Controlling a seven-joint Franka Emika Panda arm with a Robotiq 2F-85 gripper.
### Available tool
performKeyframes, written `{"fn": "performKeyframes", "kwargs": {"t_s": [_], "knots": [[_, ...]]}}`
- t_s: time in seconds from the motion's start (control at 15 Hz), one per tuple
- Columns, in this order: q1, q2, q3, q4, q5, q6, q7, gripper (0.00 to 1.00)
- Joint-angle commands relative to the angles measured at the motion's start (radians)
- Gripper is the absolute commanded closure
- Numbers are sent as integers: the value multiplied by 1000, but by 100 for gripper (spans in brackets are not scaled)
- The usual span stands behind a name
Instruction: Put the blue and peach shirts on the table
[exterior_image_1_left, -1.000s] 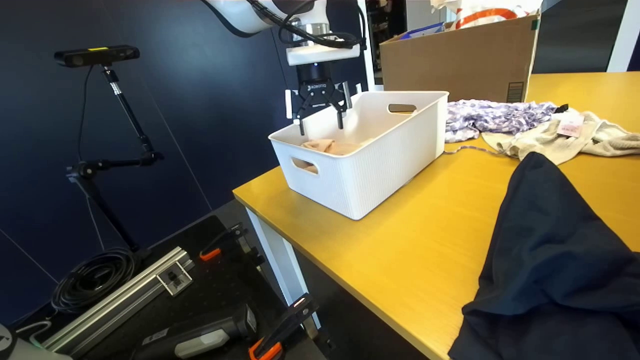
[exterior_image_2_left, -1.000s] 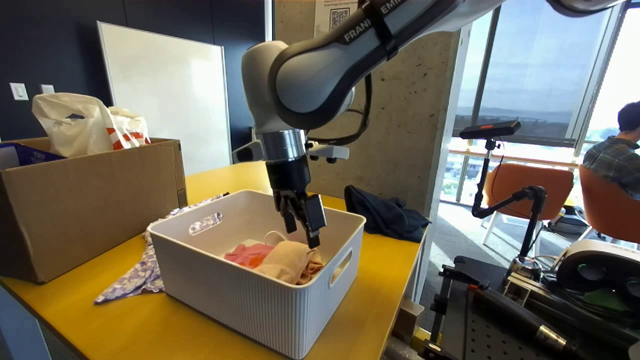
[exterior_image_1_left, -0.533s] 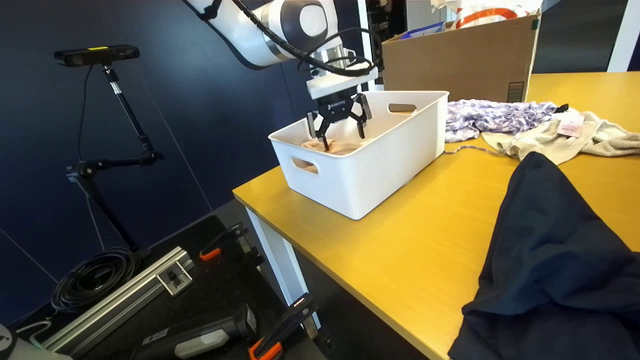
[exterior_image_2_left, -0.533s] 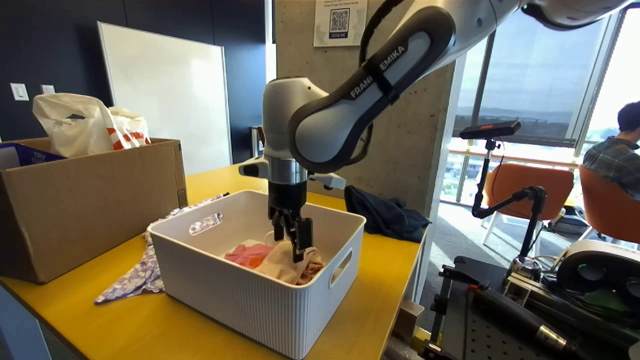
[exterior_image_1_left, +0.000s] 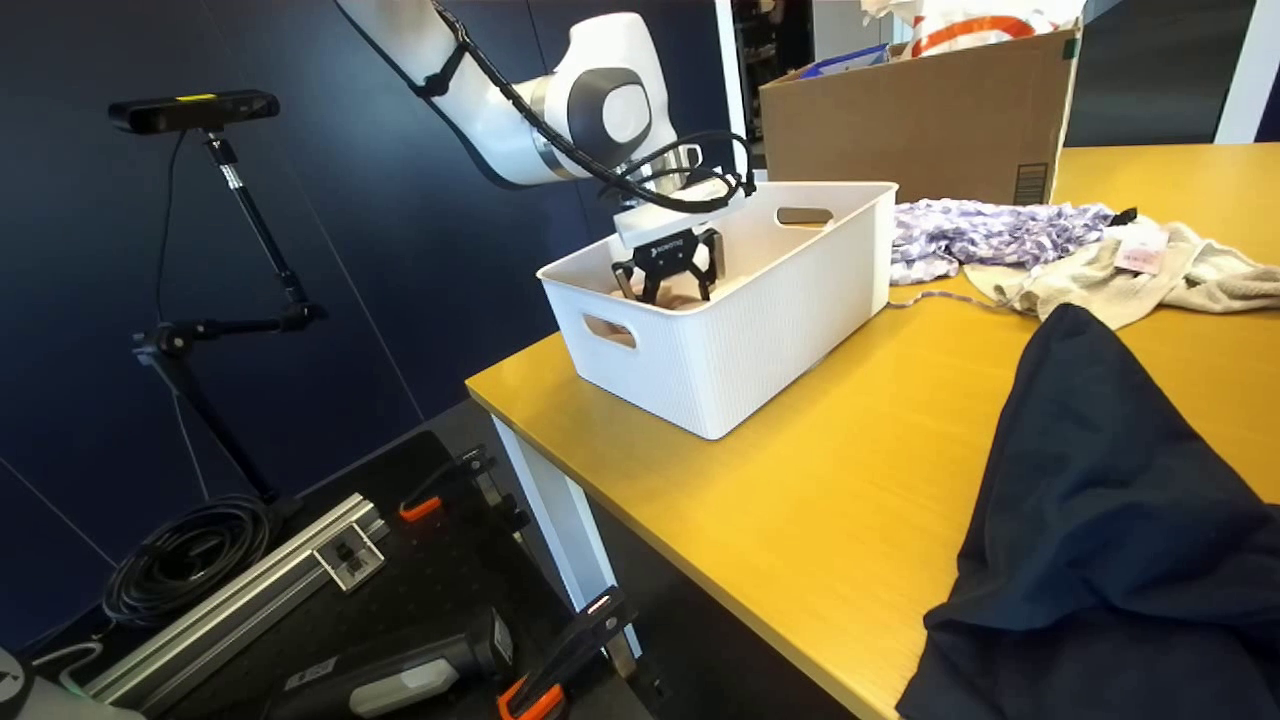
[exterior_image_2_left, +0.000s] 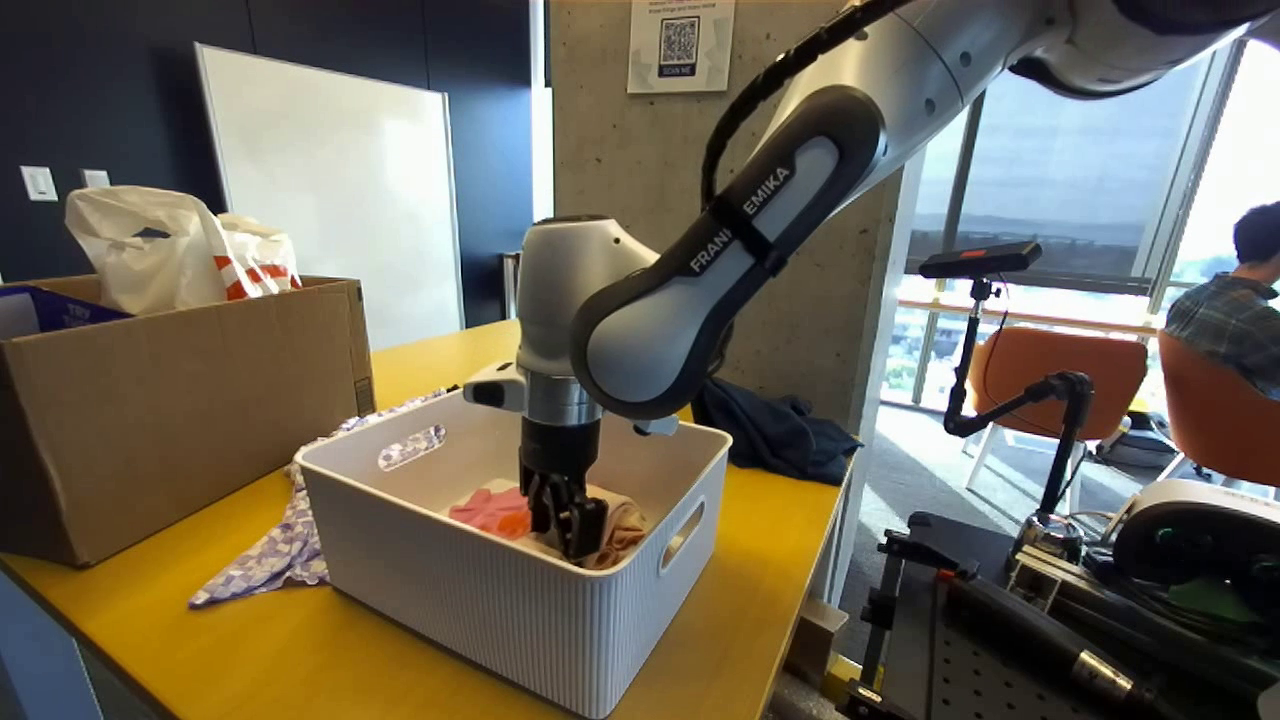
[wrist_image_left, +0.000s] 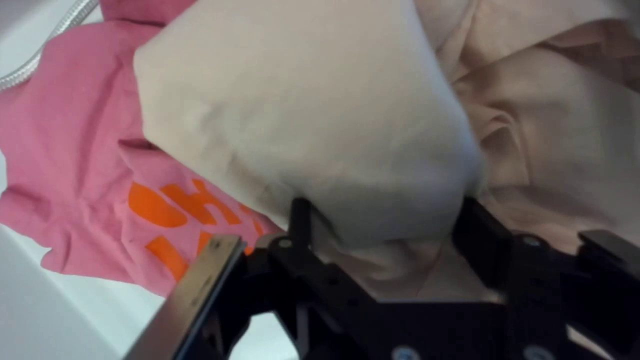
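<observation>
At left in an exterior view, inside the white bin (exterior_image_1_left: 790, 310), the peach shirt (wrist_image_left: 300, 100) bulges between the spread, unclenched fingers of the gripper (wrist_image_left: 384, 212). It looks light, soft and limp, probably best pinched deep at that raised fold. Farther right, the dark blue garment (exterior_image_1_left: 1100, 520), perhaps the blue shirt, lies crumpled on the table (exterior_image_1_left: 840, 500).

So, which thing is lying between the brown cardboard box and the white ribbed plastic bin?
In an exterior view, a purple-and-white patterned cloth lies there, partly hidden by the bin.
</observation>
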Motion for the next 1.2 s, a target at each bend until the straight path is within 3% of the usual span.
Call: {"fn": "performKeyframes", "kwargs": {"t_s": [0.0, 0.33, 0.4, 0.8, 1.13], "knots": [[-2, -13, 13, -5, -17, 10, 9, 58], [0, -33, 21, -9, -14, 5, 14, 95], [3, -40, 20, -11, -16, 0, 19, 99], [44, -217, -7, -80, -49, -39, 94, 97], [87, -480, -38, -198, -178, -150, 265, 97]]}}
